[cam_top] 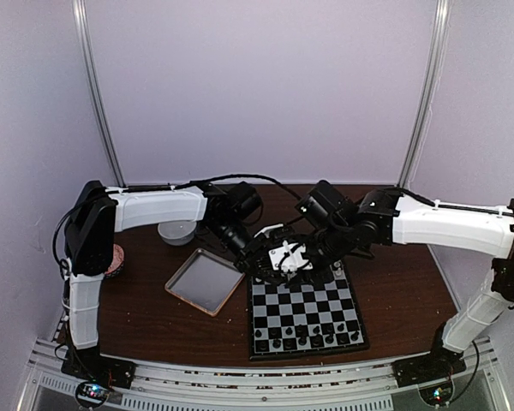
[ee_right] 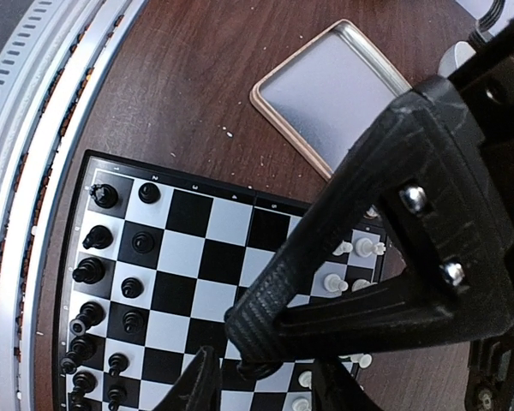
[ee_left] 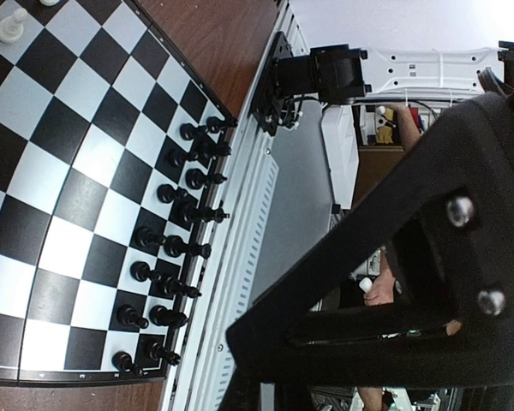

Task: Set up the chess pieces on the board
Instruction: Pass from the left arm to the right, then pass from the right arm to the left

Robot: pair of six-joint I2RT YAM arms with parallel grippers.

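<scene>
Left tool [cam_top: 259,255] closed, right tool [ee_right: 267,387] grip unclear; crowded above the white pieces [ee_right: 343,257], either could knock them across the board [ee_right: 214,231].

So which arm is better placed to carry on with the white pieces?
Right, probably. The right gripper hangs, jaws apart, over the far end of the board, white pieces beside it. The left gripper is shut, its camera facing the filled black rows.

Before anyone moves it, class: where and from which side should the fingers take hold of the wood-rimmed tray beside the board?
Pinch the tray by its raised rim, from straight above, one finger inside and one outside. It lies flat and looks too wide to span; the rim is its only upstanding part.
</scene>
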